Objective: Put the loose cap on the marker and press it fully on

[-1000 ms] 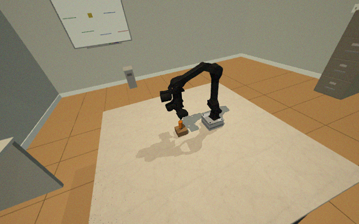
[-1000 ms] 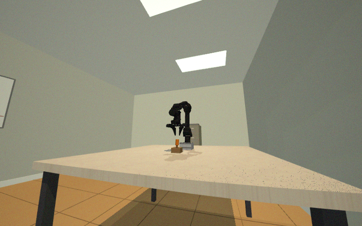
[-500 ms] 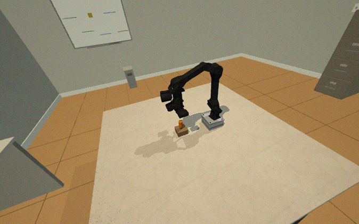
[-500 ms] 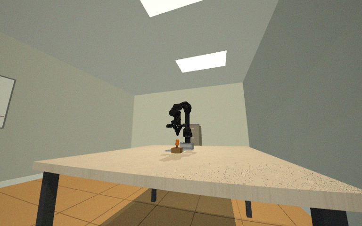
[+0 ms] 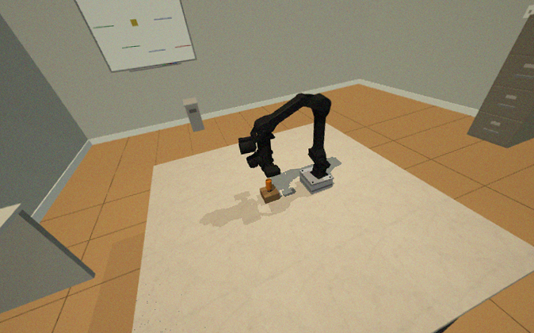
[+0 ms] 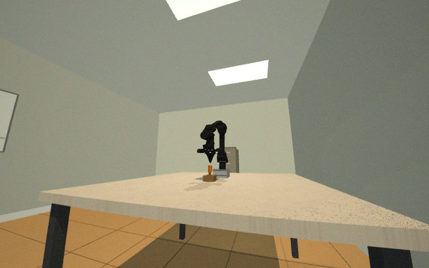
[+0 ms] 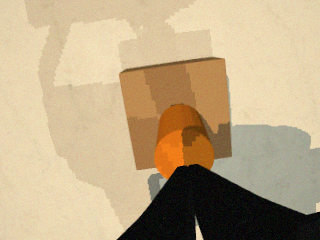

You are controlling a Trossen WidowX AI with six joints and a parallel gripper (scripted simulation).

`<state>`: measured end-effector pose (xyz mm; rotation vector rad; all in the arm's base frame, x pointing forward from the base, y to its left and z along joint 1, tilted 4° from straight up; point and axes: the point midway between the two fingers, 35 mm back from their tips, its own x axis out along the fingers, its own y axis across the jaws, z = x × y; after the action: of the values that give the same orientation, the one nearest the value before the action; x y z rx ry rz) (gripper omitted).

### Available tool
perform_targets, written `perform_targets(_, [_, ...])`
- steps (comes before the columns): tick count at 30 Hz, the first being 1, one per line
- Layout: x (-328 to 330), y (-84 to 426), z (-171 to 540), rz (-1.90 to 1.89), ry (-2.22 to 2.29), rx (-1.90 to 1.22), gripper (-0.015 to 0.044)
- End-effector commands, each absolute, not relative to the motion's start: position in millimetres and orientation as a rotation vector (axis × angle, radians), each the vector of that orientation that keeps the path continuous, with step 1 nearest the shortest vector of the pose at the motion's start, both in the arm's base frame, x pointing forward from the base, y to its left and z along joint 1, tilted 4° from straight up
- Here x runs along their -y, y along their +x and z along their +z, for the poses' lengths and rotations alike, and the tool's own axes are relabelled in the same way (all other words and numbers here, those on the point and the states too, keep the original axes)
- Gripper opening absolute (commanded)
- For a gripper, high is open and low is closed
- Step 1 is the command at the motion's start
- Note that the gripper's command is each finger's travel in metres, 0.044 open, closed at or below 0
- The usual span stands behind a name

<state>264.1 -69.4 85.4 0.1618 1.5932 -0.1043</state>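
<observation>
Centrally, the holder block [image 7: 175,110] holds the upright marker [image 7: 184,142] — orange cap on top. Just above it, the gripper [image 7: 194,172] is closed — empty.

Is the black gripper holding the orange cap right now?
No: in the exterior view the shut black gripper hangs above the orange cap, with wall showing in the gap between them.

Counter [image 5: 330,262]: pale wood-look top, matt, finely speckled. Holder block [image 7: 143,107]: brown, wood-like, matt, plain faces. Cap [image 7: 184,139]: orange, plastic-looking, smooth, slight sheen. My fingers: black, matt, no shine. My base plate [image 5: 311,182]: light grey, metal-looking, dull.
</observation>
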Motion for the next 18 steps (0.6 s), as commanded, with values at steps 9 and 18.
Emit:
perform_targets(9, [69,263,68,-0.102,0.157,-1.596,0.0])
perform_targets(18, [68,262,56,-0.102,0.157,-1.596,0.0])
